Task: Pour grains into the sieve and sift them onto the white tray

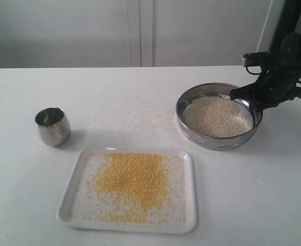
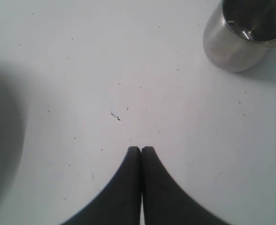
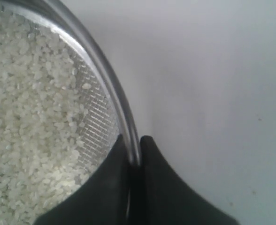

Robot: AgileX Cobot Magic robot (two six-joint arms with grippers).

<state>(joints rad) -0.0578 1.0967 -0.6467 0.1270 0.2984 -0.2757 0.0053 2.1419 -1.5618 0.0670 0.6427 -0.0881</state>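
My right gripper (image 3: 133,140) has its jaws pinched on the steel rim of the sieve (image 1: 214,139). The sieve sits at the right of the exterior frame, flat on the table (image 1: 140,87) as far as I can tell, and well apart from the white tray (image 1: 68,192) at lower centre. The coarse whitish grains (image 1: 217,115) lie on the mesh. The fine yellow grains (image 1: 132,179) are heaped on the tray, with some scattered over the table. My left gripper (image 2: 141,150) hangs empty, jaws closed, near the small steel cup (image 1: 53,125). I judge the sifting done and the step to be letting go. I'd open the jaws slowly, then lift straight up clear of the rim, so the sieve neither tips nor drags.
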